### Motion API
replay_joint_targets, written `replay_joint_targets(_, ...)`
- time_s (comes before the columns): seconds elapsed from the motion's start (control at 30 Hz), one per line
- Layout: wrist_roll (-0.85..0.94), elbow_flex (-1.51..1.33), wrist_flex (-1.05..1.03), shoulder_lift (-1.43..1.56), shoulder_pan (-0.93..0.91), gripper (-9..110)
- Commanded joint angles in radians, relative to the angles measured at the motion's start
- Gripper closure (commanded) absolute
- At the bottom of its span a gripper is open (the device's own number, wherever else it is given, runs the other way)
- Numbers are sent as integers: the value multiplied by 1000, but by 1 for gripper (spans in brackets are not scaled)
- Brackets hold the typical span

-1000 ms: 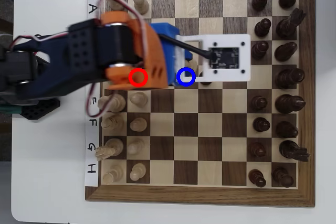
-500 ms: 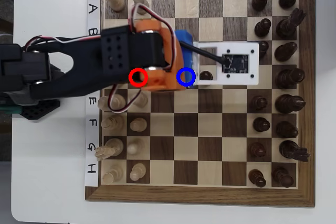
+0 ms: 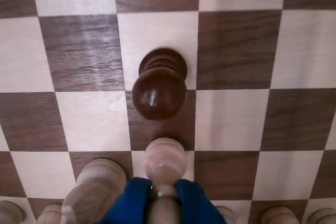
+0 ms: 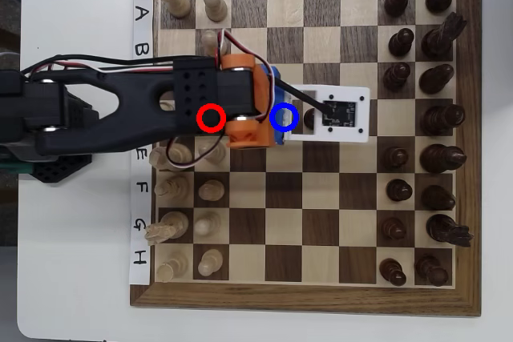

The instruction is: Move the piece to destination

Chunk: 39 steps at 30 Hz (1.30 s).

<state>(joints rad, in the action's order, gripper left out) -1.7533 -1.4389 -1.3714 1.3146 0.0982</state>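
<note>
Arm (image 4: 120, 110): black links with rows of small holes. Wrist section: orange housing (image 4: 244, 114) with silver screw heads. Cables: red, white and black, looping around the orange part. Camera mount: white plate (image 4: 333, 115) carrying a dark circuit board, a screw at each corner. Gripper (image 3: 157, 203): blue fingers, apparently plastic

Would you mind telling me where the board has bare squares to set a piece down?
In the overhead view, the middle files between the pale pawns and the dark pawns lie bare, especially rows E to H. It is crowded ahead of the gripper: a dark pawn stands just beyond the held pale pawn.
</note>
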Motion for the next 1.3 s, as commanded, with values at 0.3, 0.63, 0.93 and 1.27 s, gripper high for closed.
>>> replay_joint_targets(0.3, -535, -147, 198, 390, -48, 101)
replay_joint_targets(0.63, -532, -178, 247, 397, -34, 101)
replay_joint_targets(0.93, -535, -189, 279, 396, -26, 101)
replay_joint_targets(1.27, -545, -195, 291, 377, -9, 101)
